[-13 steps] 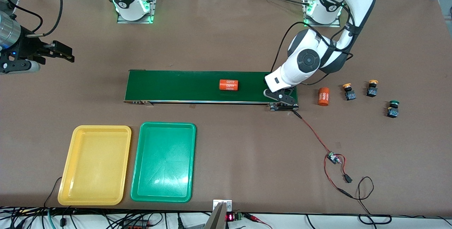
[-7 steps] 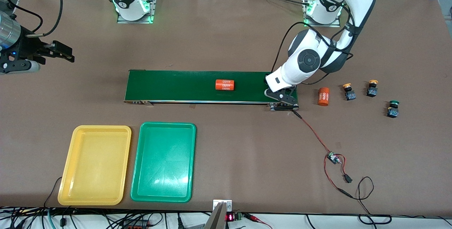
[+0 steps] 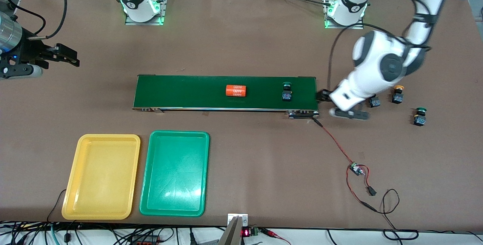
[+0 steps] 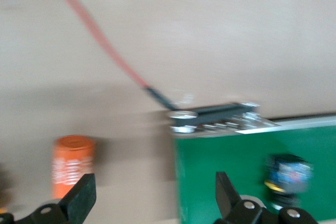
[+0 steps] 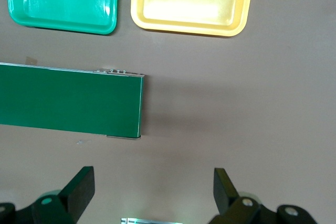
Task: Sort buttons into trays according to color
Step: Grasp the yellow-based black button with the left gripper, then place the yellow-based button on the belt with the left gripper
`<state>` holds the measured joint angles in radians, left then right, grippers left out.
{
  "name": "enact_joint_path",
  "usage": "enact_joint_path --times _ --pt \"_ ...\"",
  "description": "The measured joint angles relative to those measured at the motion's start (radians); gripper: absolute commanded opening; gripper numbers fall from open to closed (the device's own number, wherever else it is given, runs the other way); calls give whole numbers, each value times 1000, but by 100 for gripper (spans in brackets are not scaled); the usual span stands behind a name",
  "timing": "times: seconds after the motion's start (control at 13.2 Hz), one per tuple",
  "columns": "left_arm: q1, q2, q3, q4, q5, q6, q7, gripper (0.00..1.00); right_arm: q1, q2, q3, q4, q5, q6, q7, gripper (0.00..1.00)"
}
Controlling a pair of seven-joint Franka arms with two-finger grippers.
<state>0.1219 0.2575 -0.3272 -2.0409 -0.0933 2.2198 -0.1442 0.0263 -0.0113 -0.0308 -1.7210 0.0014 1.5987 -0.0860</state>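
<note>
A green button (image 3: 287,91) stands on the dark-green conveyor belt (image 3: 188,92) near its end toward the left arm; it also shows in the left wrist view (image 4: 289,179). My left gripper (image 3: 337,104) (image 4: 155,198) is open and empty, over the table just off that belt end. On the table toward the left arm's end are a yellow button (image 3: 397,94), a second green button (image 3: 420,116), and another button's black body (image 3: 374,102), half hidden by the arm. My right gripper (image 3: 67,57) (image 5: 154,187) waits open, away from the belt. The yellow tray (image 3: 101,177) and green tray (image 3: 174,173) are empty.
An orange cylinder (image 3: 236,90) lies on the belt's middle. A second orange cylinder (image 4: 72,165) lies on the table beside the belt end, under my left hand. A red wire (image 3: 336,143) runs from the belt end to a small board (image 3: 354,168).
My left gripper has left the belt end and swung toward the left arm's end, leaving the green button on the belt. The orange cylinder on the belt has drifted toward the right arm's end.
</note>
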Motion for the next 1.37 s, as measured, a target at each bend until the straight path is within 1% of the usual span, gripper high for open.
enact_joint_path --times 0.3,0.46,0.53,0.84,1.06,1.22,1.37 --pt "167 2 4 -14 1 -60 5 100 0 0 0 0 0 0 0 100" --pt "260 3 4 -40 2 -77 51 100 0 0 0 0 0 0 0 100" --pt "287 3 5 -60 2 -78 62 100 0 0 0 0 0 0 0 100" --pt "332 4 4 -151 2 -28 79 100 0 0 0 0 0 0 0 100" --pt "361 4 4 -189 13 21 97 100 0 0 0 0 0 0 0 100" --pt "365 11 4 -217 44 79 98 100 0 0 0 0 0 0 0 100" --pt "371 32 4 -252 78 165 98 100 0 0 0 0 0 0 0 100"
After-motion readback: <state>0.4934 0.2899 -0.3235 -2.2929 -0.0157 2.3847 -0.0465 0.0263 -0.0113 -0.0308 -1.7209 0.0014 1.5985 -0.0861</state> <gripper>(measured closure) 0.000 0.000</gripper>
